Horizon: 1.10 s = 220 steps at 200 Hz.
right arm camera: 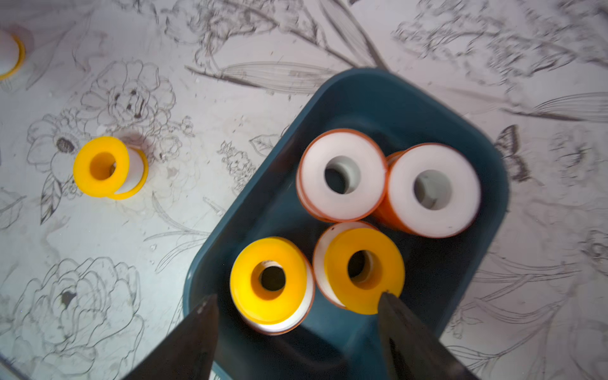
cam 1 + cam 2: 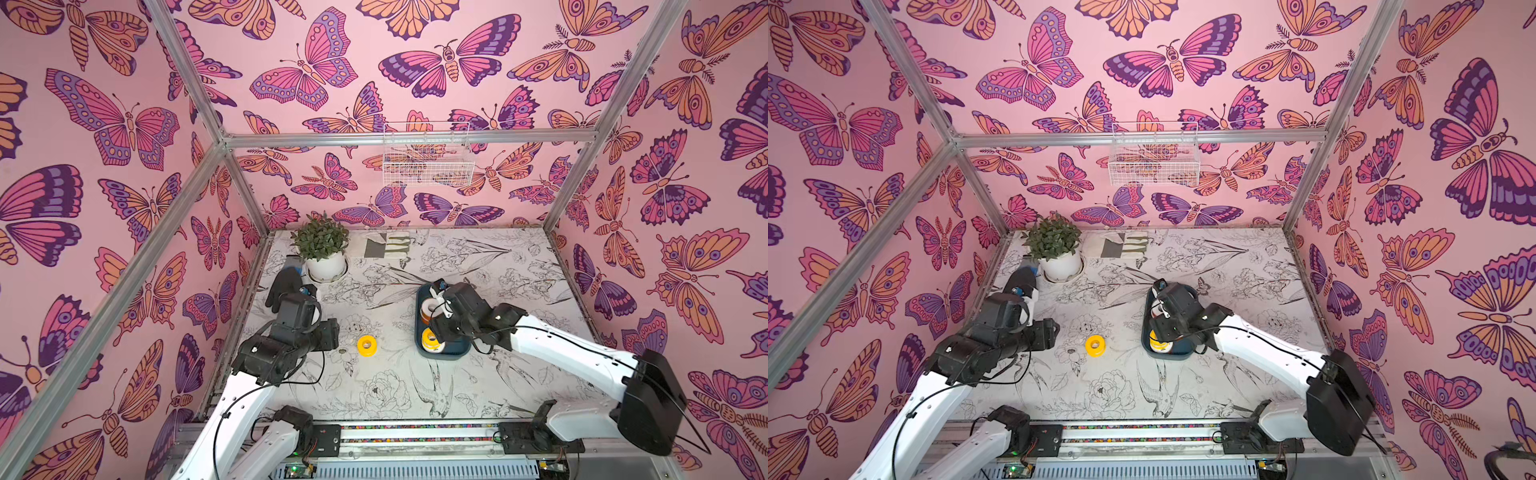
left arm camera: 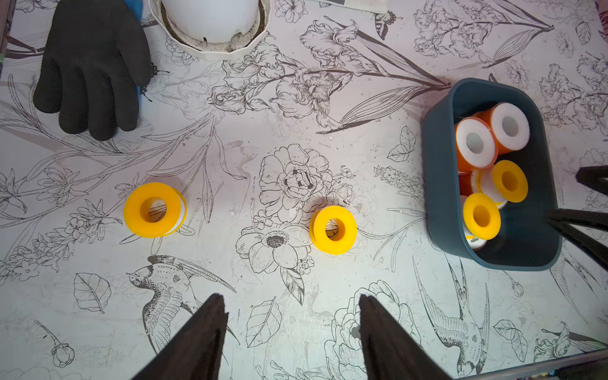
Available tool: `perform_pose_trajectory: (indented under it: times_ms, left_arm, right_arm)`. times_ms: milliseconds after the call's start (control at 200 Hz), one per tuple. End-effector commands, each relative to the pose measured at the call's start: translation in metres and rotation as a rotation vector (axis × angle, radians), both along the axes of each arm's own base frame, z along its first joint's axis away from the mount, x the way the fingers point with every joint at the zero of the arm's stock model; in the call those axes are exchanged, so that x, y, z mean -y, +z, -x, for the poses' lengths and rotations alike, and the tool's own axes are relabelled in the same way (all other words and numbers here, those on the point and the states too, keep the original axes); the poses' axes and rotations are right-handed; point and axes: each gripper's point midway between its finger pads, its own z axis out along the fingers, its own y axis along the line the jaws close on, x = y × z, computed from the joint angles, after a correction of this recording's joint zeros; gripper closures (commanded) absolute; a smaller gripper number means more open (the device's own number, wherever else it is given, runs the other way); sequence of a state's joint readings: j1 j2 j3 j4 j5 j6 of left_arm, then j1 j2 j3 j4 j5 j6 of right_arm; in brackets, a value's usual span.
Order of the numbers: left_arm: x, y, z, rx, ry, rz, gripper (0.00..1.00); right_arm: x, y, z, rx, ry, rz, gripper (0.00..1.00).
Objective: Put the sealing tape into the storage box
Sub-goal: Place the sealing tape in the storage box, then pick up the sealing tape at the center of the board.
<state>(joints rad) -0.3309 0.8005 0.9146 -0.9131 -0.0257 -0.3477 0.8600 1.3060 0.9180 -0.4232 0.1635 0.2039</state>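
The teal storage box (image 2: 462, 354) sits right of the table's middle. It holds several sealing tape rolls: two white-faced ones on orange spools (image 1: 340, 174) (image 1: 432, 189) and two yellow ones (image 1: 269, 279) (image 1: 363, 266). My right gripper (image 1: 297, 296) hangs open above the box's near end (image 1: 378, 95), with nothing between its fingers. Two yellow rolls (image 3: 154, 210) (image 3: 333, 229) stand on the table left of the box (image 3: 437, 184). Both top views show only one of them (image 2: 366, 345) (image 2: 1095, 344). My left gripper (image 3: 292, 296) is open and empty above bare table, short of those rolls.
A black glove (image 3: 88, 65) lies at the far left beside a potted plant (image 2: 322, 249) in a white pot (image 3: 210, 23). A folded cloth (image 2: 386, 245) lies at the back edge. A white wire basket (image 2: 428, 158) hangs on the back wall.
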Motion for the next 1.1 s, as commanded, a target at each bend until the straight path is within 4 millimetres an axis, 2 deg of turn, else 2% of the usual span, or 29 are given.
perform_pose_trajectory:
  times_ms: [0,195,355,431,581,791,1006,1096]
  left_arm:
    - [-0.005,-0.003,-0.001,0.001,0.012,-0.018,0.31]
    - [-0.008,-0.002,-0.001,0.005,0.033,-0.025,0.27]
    - [-0.014,-0.003,-0.001,-0.002,0.061,-0.042,0.27]
    - [-0.013,-0.005,-0.002,-0.018,0.088,-0.021,0.26]
    - [0.004,-0.022,-0.008,-0.087,0.080,0.057,0.26]
    - [0.014,-0.043,-0.014,-0.188,0.112,0.098,0.21]
    - [0.002,-0.073,-0.022,-0.203,0.221,0.064,0.20]
    - [-0.018,-0.087,-0.025,-0.200,0.312,-0.030,0.20]
  right_arm:
    - [0.030,0.014,-0.014,0.167,-0.144,0.003,0.19]
    - [0.071,0.022,-0.015,0.344,-0.301,-0.068,0.16]
    - [0.096,0.020,-0.012,0.427,-0.380,-0.082,0.14]
    - [0.105,0.012,-0.010,0.442,-0.404,-0.074,0.12]
    - [0.114,0.000,-0.008,0.472,-0.428,-0.078,0.10]
    - [0.119,-0.007,-0.007,0.484,-0.438,-0.067,0.07]
    - [0.119,-0.009,-0.006,0.503,-0.431,-0.093,0.05]
    - [0.118,-0.010,-0.006,0.500,-0.427,-0.097,0.04]
